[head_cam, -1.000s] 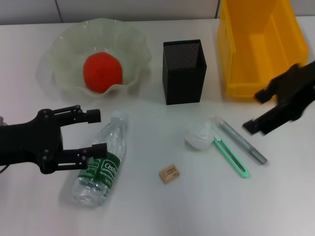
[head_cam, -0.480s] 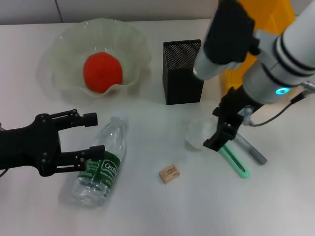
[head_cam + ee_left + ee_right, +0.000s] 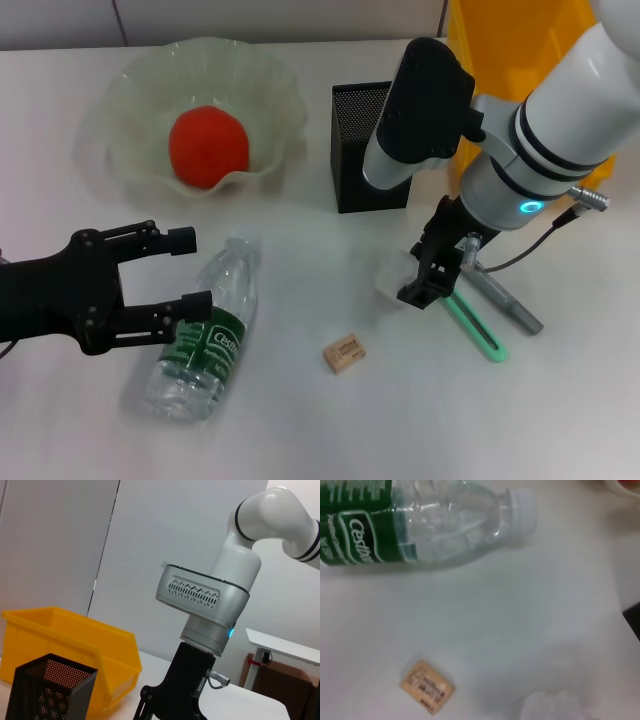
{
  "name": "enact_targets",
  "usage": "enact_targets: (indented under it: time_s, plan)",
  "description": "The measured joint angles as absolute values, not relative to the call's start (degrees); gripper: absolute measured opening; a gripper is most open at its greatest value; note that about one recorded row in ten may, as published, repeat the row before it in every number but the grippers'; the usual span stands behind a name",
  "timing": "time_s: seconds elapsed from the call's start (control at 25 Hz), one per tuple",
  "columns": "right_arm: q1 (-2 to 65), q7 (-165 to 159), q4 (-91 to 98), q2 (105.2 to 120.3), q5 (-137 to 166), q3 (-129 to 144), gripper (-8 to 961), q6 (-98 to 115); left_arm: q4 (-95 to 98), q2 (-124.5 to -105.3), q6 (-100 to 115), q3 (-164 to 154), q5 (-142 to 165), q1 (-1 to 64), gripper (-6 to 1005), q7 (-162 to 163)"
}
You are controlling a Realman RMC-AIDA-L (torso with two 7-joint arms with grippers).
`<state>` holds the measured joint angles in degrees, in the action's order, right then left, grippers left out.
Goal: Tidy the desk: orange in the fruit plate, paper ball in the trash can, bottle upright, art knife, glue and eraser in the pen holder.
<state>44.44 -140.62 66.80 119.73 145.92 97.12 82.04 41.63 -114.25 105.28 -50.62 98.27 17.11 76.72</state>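
Colours on your desk
You see a red-orange orange (image 3: 208, 147), yellow bin (image 3: 520, 60), black mesh pen holder (image 3: 362, 150), green-labelled bottle (image 3: 203, 335)

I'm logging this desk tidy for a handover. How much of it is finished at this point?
Done: the orange sits in the fruit plate. In hand: the right gripper is over the paper ball; the left gripper is open beside the lying bottle. Left: ball into the trash can, bottle upright, and art knife, glue and eraser into the pen holder.
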Motion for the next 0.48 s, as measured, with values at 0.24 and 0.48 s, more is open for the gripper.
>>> enact_targets:
  time_s: [0.24, 0.48]
  plan:
    - [44.3, -140.5, 66.8, 119.72, 145.9, 96.8, 579, 81.9, 41.6, -114.28, 105.1, -50.6, 98.3, 17.5, 794, 76.7]
    - [43.7, -140.6, 68.2, 119.65, 145.9, 96.6, 369, 83.1, 41.7, -114.36, 104.8, -50.6, 98.3, 17.6, 793, 76.7]
